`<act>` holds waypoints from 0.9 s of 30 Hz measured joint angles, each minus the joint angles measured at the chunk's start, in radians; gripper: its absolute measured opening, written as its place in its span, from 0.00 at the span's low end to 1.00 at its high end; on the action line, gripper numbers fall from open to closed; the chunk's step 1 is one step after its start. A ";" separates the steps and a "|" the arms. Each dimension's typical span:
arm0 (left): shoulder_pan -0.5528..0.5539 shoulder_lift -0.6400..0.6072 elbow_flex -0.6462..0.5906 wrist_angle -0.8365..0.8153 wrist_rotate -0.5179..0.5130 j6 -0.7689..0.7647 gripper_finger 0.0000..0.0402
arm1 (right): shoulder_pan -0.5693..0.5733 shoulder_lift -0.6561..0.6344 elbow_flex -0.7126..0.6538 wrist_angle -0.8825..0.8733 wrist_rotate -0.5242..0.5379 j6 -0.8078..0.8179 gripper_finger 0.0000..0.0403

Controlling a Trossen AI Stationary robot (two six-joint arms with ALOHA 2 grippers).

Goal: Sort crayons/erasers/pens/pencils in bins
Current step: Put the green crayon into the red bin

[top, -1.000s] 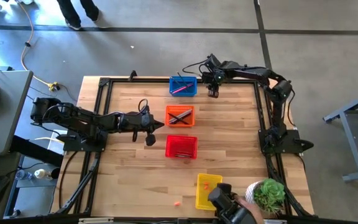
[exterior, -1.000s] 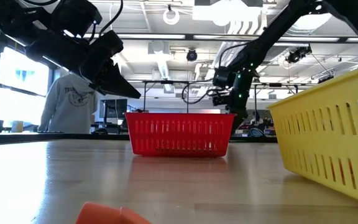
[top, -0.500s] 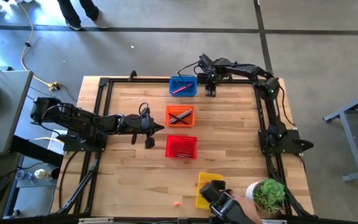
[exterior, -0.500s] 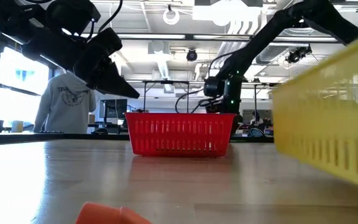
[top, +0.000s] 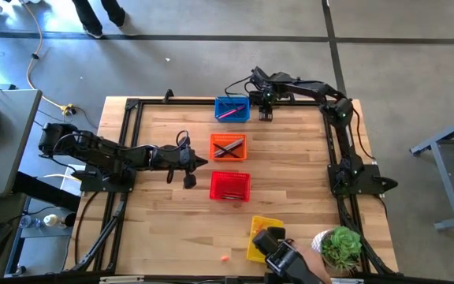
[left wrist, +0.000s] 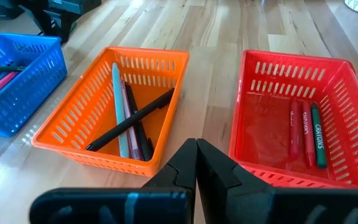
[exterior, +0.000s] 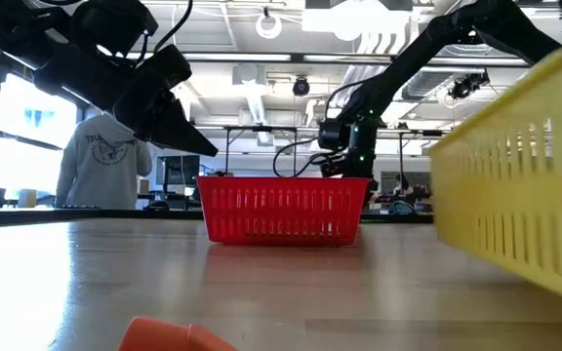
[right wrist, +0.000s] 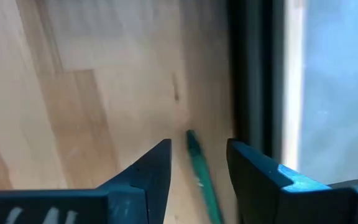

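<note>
Most of the sorting looks done. The blue bin point(top: 232, 109) holds pencils, the orange bin point(top: 228, 147) holds 3 or so pens, the red bin point(top: 230, 185) holds crayons, and the yellow bin point(top: 262, 239) sits at the near edge of the table point(top: 164, 229), partly covered by a dark object that may be a person's hand or a camera; its contents cannot be read. Left to do: 1 green stick point(right wrist: 201, 177), probably a pencil, lying on the table by the far rail just beside the blue bin, and 1 eraser point(top: 225, 257) loose near the yellow bin. The right end effector point(top: 265, 115) hangs over that green stick with its fingers spread on either side, nothing gripped yet. The left end effector point(top: 189, 178) is clenched shut and empty, waiting left of the red bin. In the low view the red bin hides the orange and blue bins, and the eraser is cut off at the bottom edge.
</note>
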 joint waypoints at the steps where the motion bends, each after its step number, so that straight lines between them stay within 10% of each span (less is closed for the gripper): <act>1: 0.000 0.000 0.000 0.000 0.000 -0.001 0.00 | 0.000 0.003 0.000 -0.006 -0.003 0.004 0.36; 27: -0.005 0.000 0.000 -0.006 0.000 -0.009 0.00 | 0.019 0.003 0.088 -0.253 -0.062 0.006 0.35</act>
